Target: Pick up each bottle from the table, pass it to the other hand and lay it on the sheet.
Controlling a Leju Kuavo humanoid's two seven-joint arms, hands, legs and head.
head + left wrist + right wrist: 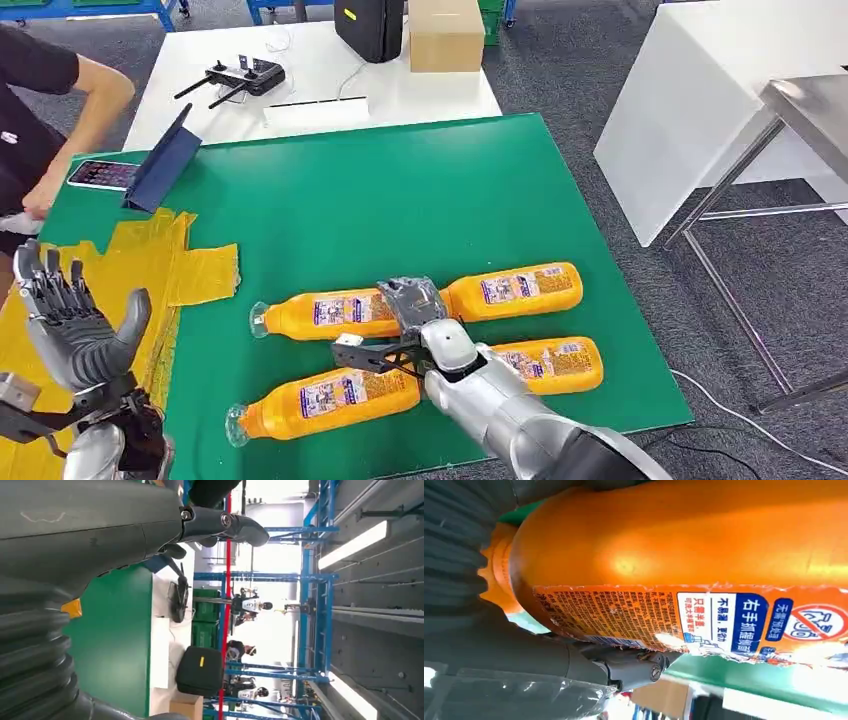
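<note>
meanwhile right hand wraps far-right bottle at neck, bottle lying on green table among three others. left hand raised, fingers spread, holding nothing, above yellow sheet.

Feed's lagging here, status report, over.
Left hand open, raised over yellow sheet. Right hand closing on far-right orange plastic bottle. Nothing blocking.
</note>
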